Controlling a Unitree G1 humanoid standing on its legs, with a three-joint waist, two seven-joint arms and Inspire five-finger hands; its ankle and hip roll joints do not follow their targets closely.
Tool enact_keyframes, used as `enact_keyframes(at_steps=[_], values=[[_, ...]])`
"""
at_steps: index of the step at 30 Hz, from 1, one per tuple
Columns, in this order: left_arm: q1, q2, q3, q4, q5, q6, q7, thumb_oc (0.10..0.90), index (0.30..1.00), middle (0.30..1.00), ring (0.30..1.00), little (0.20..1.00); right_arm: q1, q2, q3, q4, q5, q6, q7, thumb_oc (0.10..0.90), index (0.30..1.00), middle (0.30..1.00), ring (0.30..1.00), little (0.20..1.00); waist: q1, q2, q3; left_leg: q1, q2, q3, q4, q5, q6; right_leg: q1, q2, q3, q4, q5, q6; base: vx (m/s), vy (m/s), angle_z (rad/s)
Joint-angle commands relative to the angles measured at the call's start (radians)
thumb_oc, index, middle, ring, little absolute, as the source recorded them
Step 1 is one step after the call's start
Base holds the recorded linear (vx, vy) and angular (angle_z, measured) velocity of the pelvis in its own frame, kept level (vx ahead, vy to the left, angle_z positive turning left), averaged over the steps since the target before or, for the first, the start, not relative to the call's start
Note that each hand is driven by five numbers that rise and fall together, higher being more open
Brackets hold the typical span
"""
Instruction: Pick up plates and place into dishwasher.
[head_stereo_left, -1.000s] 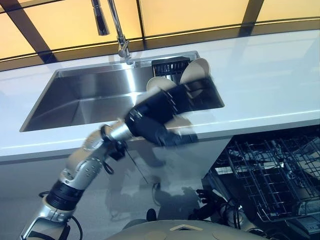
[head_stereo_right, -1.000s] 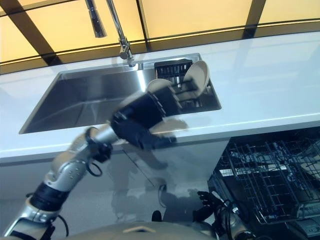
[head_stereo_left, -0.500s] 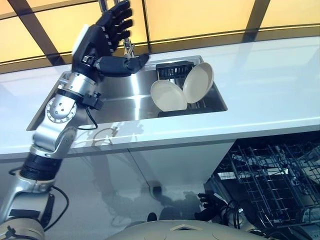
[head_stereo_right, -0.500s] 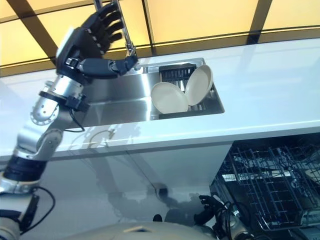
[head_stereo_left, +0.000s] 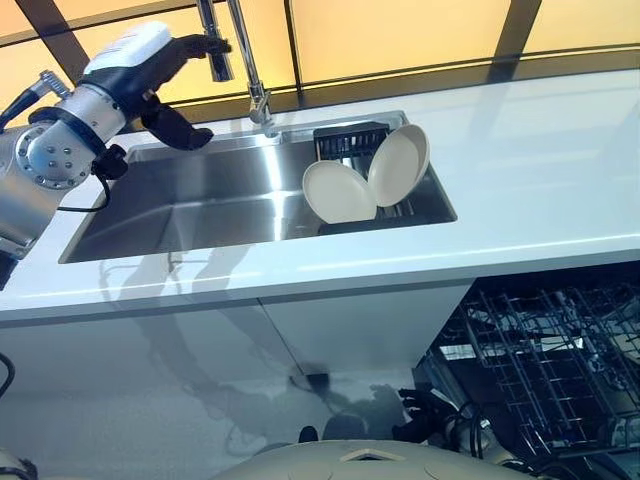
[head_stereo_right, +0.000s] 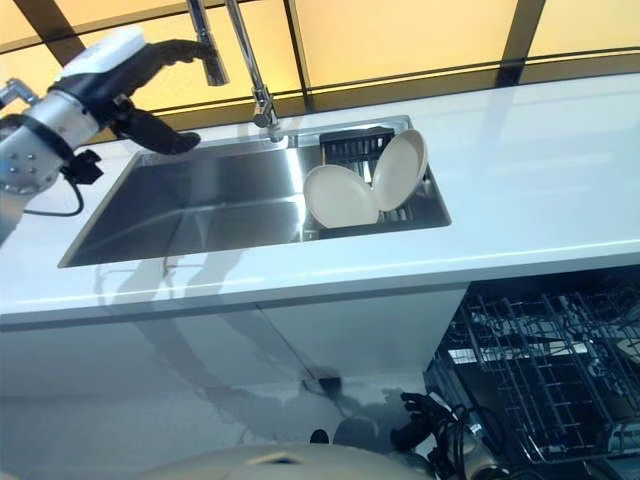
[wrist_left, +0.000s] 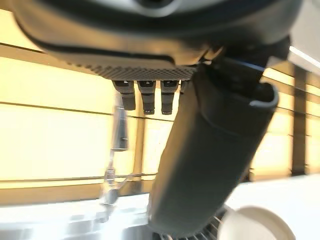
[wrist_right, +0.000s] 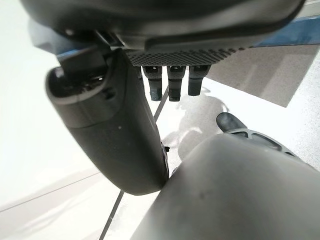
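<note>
Above the sink's (head_stereo_left: 200, 200) far corner, the left hand (head_stereo_left: 160, 75) is held open and empty; the nearer plate (head_stereo_left: 338, 192) should be gripped by its rim.

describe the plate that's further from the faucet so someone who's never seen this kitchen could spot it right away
Find the steel sink set into the white counter, and look to its right end, where two cream plates lean in front of a black rack. The one you want is the right plate, nearest the sink's right wall. It stands steeper and higher than the left plate, whose rim overlaps it.
</note>
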Motion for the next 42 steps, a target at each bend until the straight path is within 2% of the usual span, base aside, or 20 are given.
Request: enact_keyframes(at_steps=[1, 4, 10, 12, 25, 37, 42], values=[[-0.211, 0.102, 0.047, 0.075, 0.092, -0.076, 0.033, 0.800, 0.900, 0.900, 0.900, 0.900, 0.033, -0.028, 0.017, -0.049, 0.013, -0.009, 0.008, 0.800, 0.900, 0.900, 0.900, 0.900, -0.031, 0.016, 0.040, 0.044, -0.077, 0.076, 0.007, -0.133, 0.033, -0.022, 0.024, 0.048, 0.049, -0.066, 0.060, 0.02, 0.030, -0.11], [-0.258, 0.137, -0.031, 0.073, 0.231, -0.146, 0.012, 0.800, 0.900, 0.900, 0.900, 0.900, 0.041, -0.045, 0.006, -0.059, 0.008, -0.009, 0.006, 0.800, 0.900, 0.900, 0.900, 0.900, -0.048, 0.027, 0.056, 0.039, -0.078, 0.086, 0.007, -0.130, 0.034, -0.035, 0.022, 0.061, 0.050, -0.058, 0.064, 0.02, 0.060, -0.10], [-0.318, 0.143, -0.094, 0.030, 0.224, -0.165, 0.024, 0.800, 0.900, 0.900, 0.900, 0.900, 0.047, -0.065, -0.010, -0.077, 0.002, -0.011, 0.011, 0.800, 0.900, 0.900, 0.900, 0.900, -0.063, 0.029, 0.077, 0.031, -0.078, 0.098, 0.007, -0.127, 0.037, -0.056, 0.021, 0.078, 0.057, -0.051, 0.066, 0.01, 0.041, -0.06], [-0.319, 0.137, -0.101, 0.024, 0.259, -0.199, 0.019, 0.800, 0.900, 0.900, 0.900, 0.900, 0.045, -0.069, -0.013, -0.078, -0.001, -0.017, 0.006, 0.800, 0.900, 0.900, 0.900, 0.900, -0.071, 0.027, 0.086, 0.028, -0.078, 0.103, 0.007, -0.126, 0.038, -0.065, 0.023, 0.087, 0.060, -0.048, 0.067, 0.00, 0.029, -0.08], [-0.340, 0.091, -0.142, 0.067, 0.349, -0.239, -0.023, 0.800, 0.900, 0.900, 0.900, 0.900, 0.035, -0.100, -0.034, -0.114, 0.011, -0.040, -0.004, 0.800, 0.900, 0.900, 0.900, 0.900, -0.108, 0.022, 0.142, 0.001, -0.076, 0.135, 0.007, -0.118, 0.040, -0.111, 0.024, 0.121, 0.066, -0.029, 0.072, -0.04, 0.022, -0.09], [-0.327, 0.084, -0.156, 0.114, 0.383, -0.280, -0.019, 0.800, 0.900, 0.900, 0.900, 0.900, 0.031, -0.108, -0.047, -0.125, 0.014, -0.042, -0.002, 0.800, 0.900, 0.900, 0.900, 0.900, -0.109, 0.025, 0.157, -0.009, -0.081, 0.141, 0.015, -0.115, 0.037, -0.110, 0.016, 0.111, 0.063, -0.028, 0.071, -0.01, 0.005, 0.00], [-0.305, 0.072, -0.133, 0.113, 0.354, -0.263, -0.008, 0.800, 0.900, 0.900, 0.900, 0.900, 0.026, -0.108, -0.052, -0.125, 0.017, -0.040, -0.004, 0.800, 0.900, 0.900, 0.900, 0.900, -0.109, 0.024, 0.160, -0.010, -0.082, 0.143, 0.016, -0.116, 0.037, -0.112, 0.016, 0.109, 0.066, -0.031, 0.070, 0.00, 0.006, 0.00]])
